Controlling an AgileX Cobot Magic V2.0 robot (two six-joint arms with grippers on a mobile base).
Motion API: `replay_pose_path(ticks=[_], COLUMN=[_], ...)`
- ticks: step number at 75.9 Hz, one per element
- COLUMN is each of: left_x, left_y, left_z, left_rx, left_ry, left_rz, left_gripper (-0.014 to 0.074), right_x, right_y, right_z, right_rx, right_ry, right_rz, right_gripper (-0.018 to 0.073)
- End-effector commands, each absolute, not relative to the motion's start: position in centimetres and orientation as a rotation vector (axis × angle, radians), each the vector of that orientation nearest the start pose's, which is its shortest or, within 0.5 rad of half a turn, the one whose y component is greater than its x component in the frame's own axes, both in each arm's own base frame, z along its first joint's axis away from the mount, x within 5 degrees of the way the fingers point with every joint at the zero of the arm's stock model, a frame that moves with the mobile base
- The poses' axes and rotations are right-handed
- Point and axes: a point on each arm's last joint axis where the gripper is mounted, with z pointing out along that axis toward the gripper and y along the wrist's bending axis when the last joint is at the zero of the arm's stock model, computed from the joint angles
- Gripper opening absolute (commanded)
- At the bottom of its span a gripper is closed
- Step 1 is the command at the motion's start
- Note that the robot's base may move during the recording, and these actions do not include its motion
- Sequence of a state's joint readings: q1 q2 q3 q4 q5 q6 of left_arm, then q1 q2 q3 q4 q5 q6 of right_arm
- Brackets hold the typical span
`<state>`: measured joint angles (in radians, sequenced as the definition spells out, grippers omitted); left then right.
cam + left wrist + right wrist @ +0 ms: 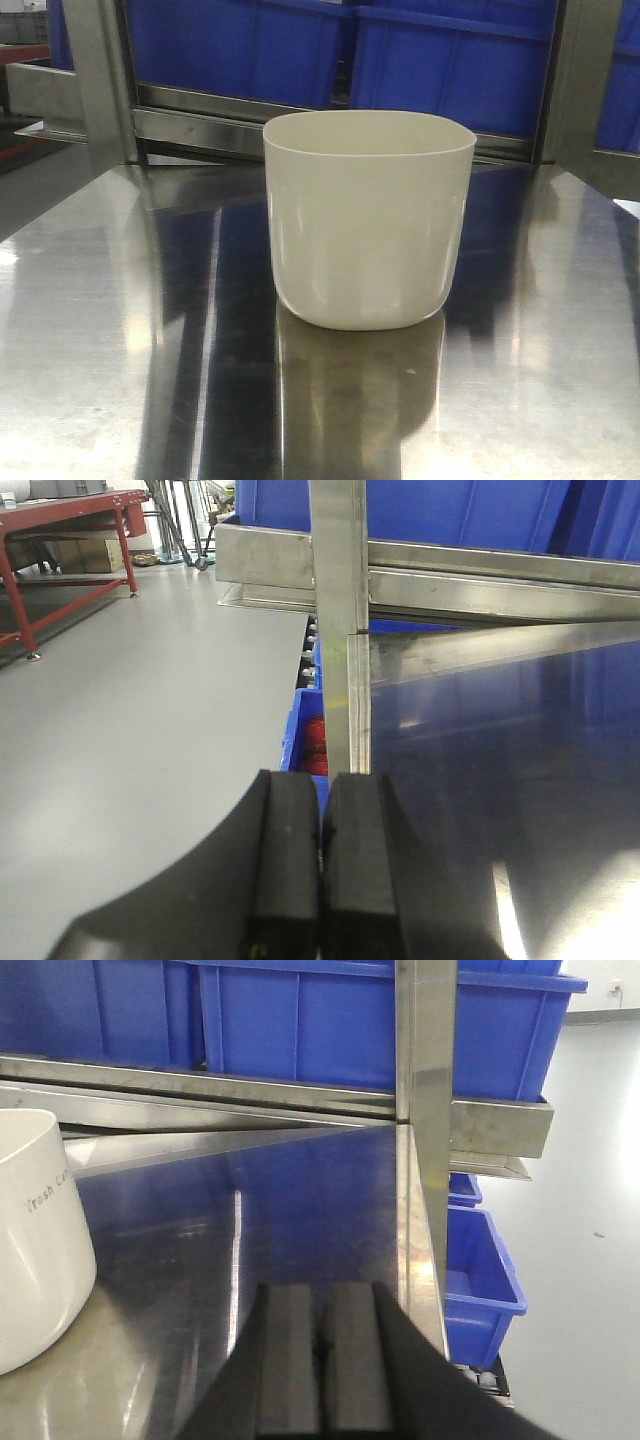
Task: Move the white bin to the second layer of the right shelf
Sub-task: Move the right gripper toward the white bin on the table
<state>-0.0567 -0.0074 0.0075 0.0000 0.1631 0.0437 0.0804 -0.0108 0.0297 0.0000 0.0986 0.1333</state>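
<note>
The white bin (368, 220) stands upright on the mirror-like steel tabletop (120, 350), near the middle of the front view. Its side with faint grey lettering shows at the left edge of the right wrist view (35, 1240). My right gripper (321, 1295) is shut with nothing in it, low over the tabletop to the right of the bin and apart from it. My left gripper (320, 780) is shut and empty too, at the table's left edge; the bin does not show in its view. The roller-rail shelf layer is hardly in view; only a few rollers (311, 650) show past the left post.
Large blue crates (440, 60) sit on the steel rack behind the table. Upright steel posts (338, 600) (428, 1080) rise at the table's far corners. A smaller blue crate (480, 1280) sits below the right edge, another with red parts (310, 742) below the left. A red-framed bench (70, 540) stands on the grey floor at left.
</note>
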Motion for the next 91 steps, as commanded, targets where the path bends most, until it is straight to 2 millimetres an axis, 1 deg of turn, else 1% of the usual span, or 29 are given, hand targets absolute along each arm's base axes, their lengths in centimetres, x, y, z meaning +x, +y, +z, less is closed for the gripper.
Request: replay_pose_path(ticks=[1, 31, 37, 53, 62, 73, 84, 91], left_x=[5.6, 5.6, 5.6, 5.6, 5.6, 5.6, 5.6, 5.6], left_y=[-0.3, -0.3, -0.3, -0.3, -0.3, -0.3, -0.3, -0.3], left_z=[19.3, 19.3, 19.3, 19.3, 19.3, 19.3, 19.3, 19.3], left_rx=[0.074, 0.074, 0.074, 0.074, 0.074, 0.074, 0.074, 0.074], left_ry=[1.579, 1.579, 1.579, 1.579, 1.579, 1.579, 1.579, 1.579], left_rz=[-0.014, -0.014, -0.014, -0.014, -0.014, -0.014, -0.014, -0.014], left_gripper=[0.0085, 0.0085, 0.0085, 0.0085, 0.0085, 0.0085, 0.0085, 0.0085], right_x=[5.4, 5.4, 5.4, 5.4, 5.1, 5.3, 6.7, 7.8], right_y=[0.4, 0.4, 0.4, 0.4, 0.4, 0.4, 0.5, 0.5], right_z=[21.0, 21.0, 21.2, 21.3, 22.8, 24.5, 26.3, 26.7], right_rx=[0.032, 0.032, 0.032, 0.032, 0.033, 0.005, -0.003, -0.003], right_ry=[1.475, 1.474, 1.449, 1.469, 1.492, 1.628, 1.779, 1.869], right_rz=[0.164, 0.164, 0.165, 0.164, 0.162, 0.117, 0.1, 0.095], right_gripper=[0.0049, 0.0049, 0.0049, 0.0049, 0.0049, 0.005, 0.005, 0.0052])
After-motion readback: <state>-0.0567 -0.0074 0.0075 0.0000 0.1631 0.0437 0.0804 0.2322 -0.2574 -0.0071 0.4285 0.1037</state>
